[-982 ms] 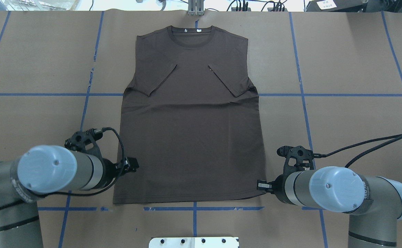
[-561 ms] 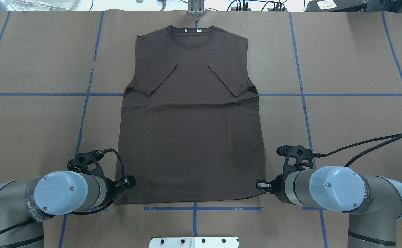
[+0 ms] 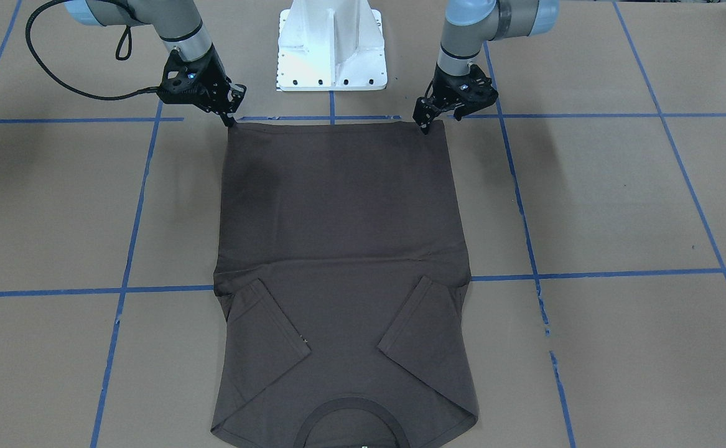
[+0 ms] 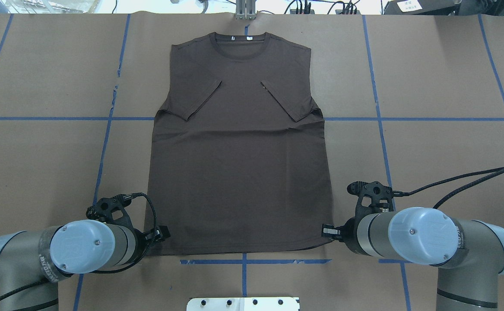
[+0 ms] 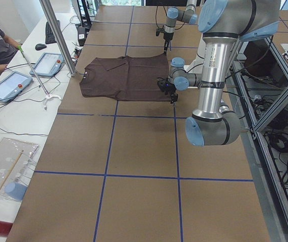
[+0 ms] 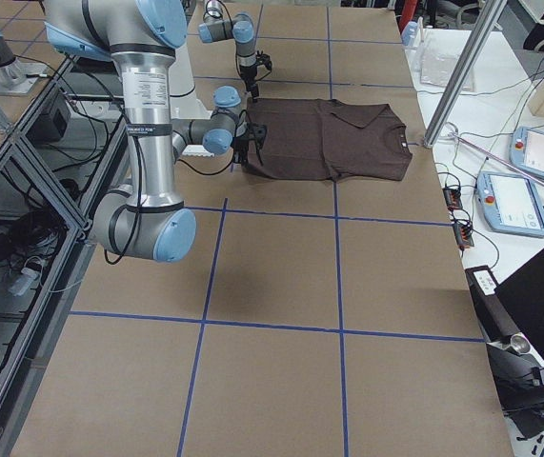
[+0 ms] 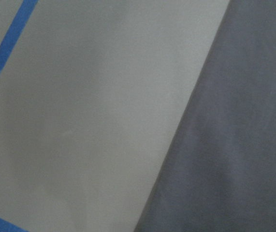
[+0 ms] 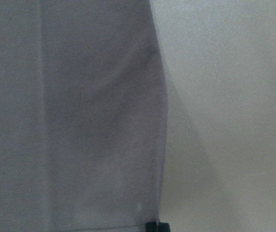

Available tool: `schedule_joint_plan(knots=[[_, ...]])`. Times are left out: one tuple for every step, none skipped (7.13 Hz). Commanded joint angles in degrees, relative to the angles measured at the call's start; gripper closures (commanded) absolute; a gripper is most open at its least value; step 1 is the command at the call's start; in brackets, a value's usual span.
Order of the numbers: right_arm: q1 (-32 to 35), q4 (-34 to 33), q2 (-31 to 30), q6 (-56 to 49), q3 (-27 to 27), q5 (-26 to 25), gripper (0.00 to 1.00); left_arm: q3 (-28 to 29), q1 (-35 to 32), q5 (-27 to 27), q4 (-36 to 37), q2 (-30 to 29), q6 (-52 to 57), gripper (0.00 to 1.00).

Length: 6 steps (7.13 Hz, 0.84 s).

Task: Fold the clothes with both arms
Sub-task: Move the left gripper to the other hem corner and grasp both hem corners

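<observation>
**Both grippers at the hem corners**

You see the dark brown-grey short-sleeved T-shirt [image 4: 239,151] lying flat on the brown worktop with blue tape lines [image 4: 429,77], its collar away from the robot and both sleeves folded inward. The black left gripper [image 4: 162,233] and the black right gripper [image 4: 327,232] each stand at a near hem corner. The left gripper's fingers are apart, the right gripper's together.

table [image 4: 429,65]: brown covering | blue tape [image 4: 40,118]: grid lines | T-shirt [image 4: 239,172]: flat on table, sleeves folded inward
</observation>
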Motion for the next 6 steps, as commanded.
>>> schedule_joint_plan(knots=[[0.6, 0.0, -0.6, 0.0, 0.6, 0.1, 1.00, 0.1, 0.1, 0.0, 0.1, -0.1, 0.0, 0.16], [0.6, 0.0, -0.7, 0.0, 0.7, 0.2, 1.00, 0.1, 0.1, -0.1, 0.1, -0.1, 0.0, 0.29], [0.8, 0.0, -0.8, 0.0, 0.7, 0.2, 1.00, 0.1, 0.1, -0.1, 0.1, -0.1, 0.0, 0.45], [1.1, 0.0, -0.8, 0.0, 0.7, 0.3, 1.00, 0.1, 0.2, -0.1, 0.1, -0.1, 0.0, 0.54], [1.2, 0.0, -0.8, 0.0, 0.8, 0.3, 1.00, 0.1, 0.2, -0.1, 0.1, -0.1, 0.0, 0.63], [1.3, 0.0, -0.8, 0.0, 0.8, 0.3, 1.00, 0.1, 0.3, -0.1, 0.1, -0.1, 0.0, 0.71]])
